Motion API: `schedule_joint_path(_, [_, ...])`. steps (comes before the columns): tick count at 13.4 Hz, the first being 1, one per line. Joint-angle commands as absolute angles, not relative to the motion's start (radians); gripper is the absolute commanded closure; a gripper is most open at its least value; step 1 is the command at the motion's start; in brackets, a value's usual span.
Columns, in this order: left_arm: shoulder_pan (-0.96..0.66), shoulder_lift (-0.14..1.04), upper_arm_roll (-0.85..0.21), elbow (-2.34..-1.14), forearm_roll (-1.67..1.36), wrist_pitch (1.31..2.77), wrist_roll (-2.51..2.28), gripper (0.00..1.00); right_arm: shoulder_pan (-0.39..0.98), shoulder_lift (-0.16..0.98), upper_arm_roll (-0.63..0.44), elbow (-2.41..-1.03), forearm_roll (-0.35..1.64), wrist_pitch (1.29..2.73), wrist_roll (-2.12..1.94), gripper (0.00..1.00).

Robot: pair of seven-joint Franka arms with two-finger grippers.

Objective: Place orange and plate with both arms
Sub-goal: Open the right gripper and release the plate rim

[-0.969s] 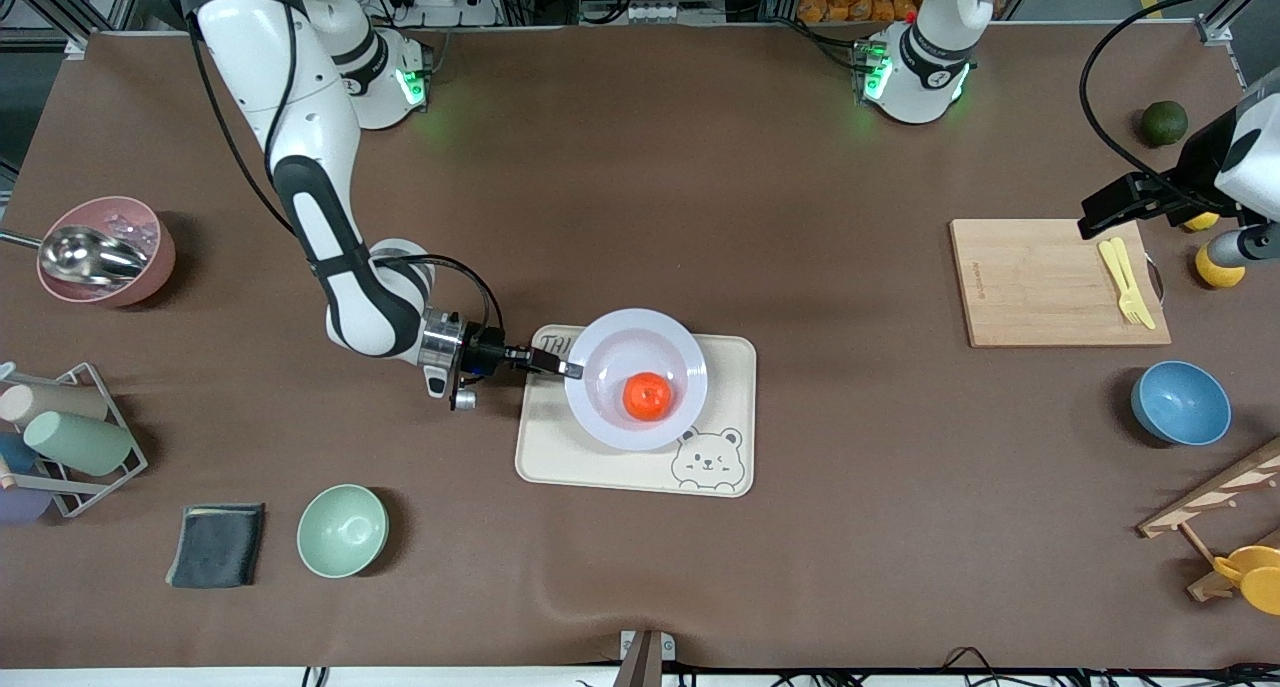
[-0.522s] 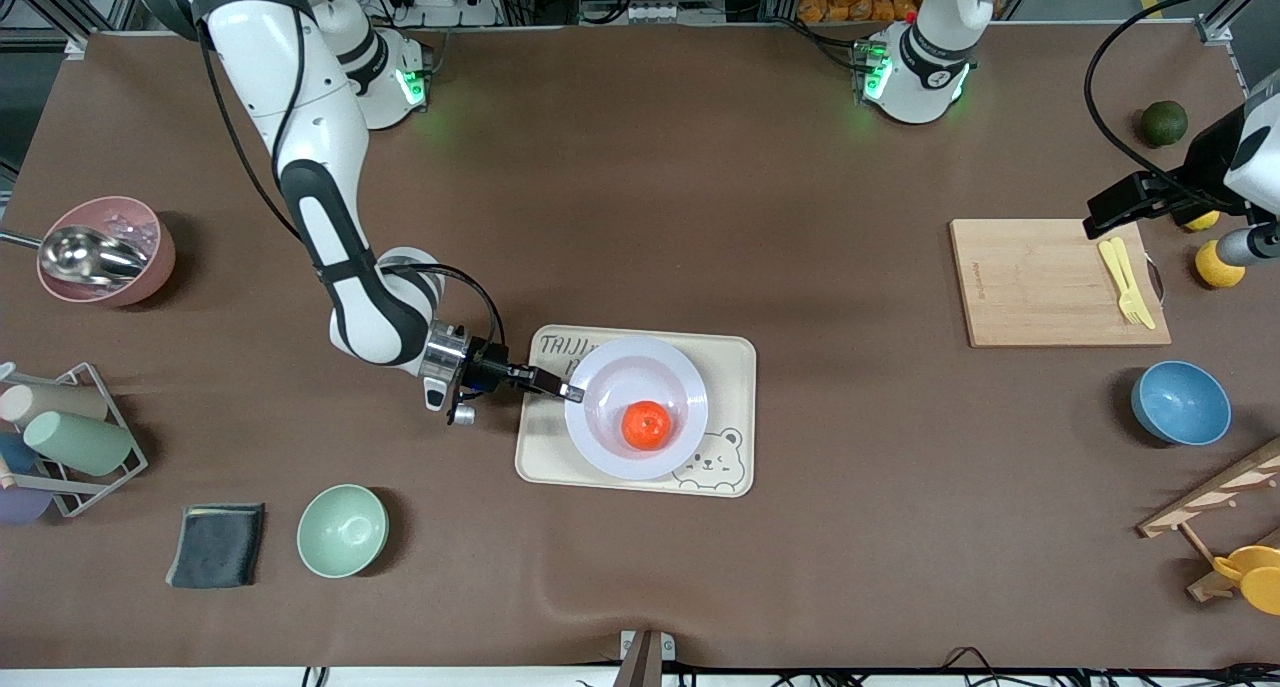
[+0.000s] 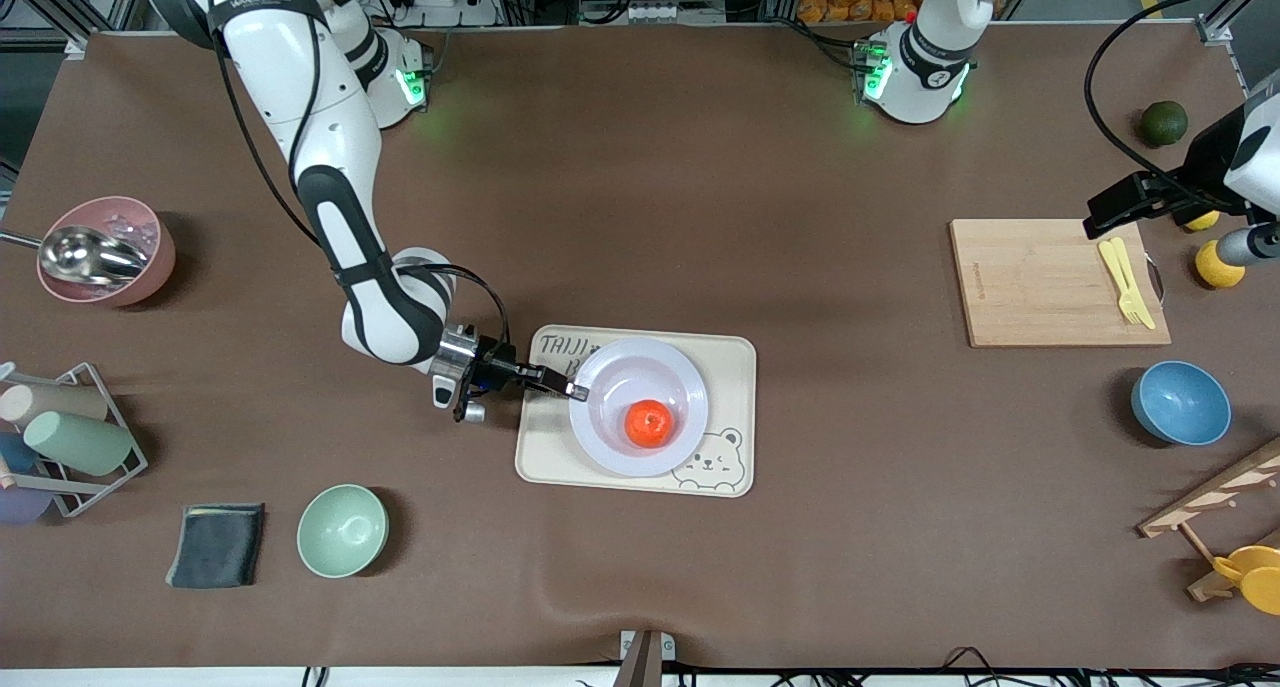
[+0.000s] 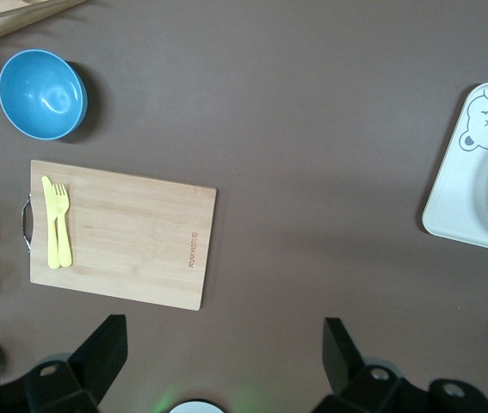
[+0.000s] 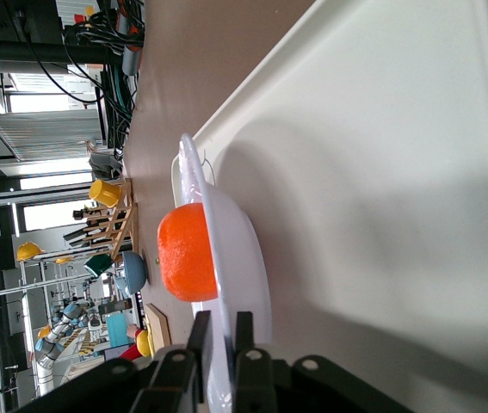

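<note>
The right gripper (image 3: 572, 391) is opening its jaws around the rim of the plate (image 3: 600, 432), at the edge toward the right arm's end of the desk (image 3: 640, 187). The plate sits on the bear tray (image 3: 545, 457), with the orange (image 3: 648, 423) in its well. Bare tray shows along every side of the plate. The left gripper (image 4: 218, 353) hovers over open desk near the cutting board (image 3: 1040, 282), jaws spread and empty.

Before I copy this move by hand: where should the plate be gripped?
By its thin rim, from the right arm's end. The plate is shallow and holds the orange, so the right gripper pinched that edge, one finger above, one below.
</note>
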State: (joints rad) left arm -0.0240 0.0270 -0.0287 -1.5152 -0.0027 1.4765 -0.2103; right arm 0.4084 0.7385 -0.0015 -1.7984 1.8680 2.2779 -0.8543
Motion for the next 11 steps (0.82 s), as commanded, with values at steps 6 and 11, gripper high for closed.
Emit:
schedule_joint_path(6, [-0.026,0.018,-0.026,-1.508,-0.006,1.463,-0.186,0.0,0.417,0.742,-0.002,-1.779,1.873,2.367,-0.848,0.0])
schedule_joint_path(11, [-0.026,0.018,-0.026,-1.508,-0.006,1.463,-0.184,0.0,0.414,0.683,-0.005,-1.805,1.711,2.378,-0.616,0.0])
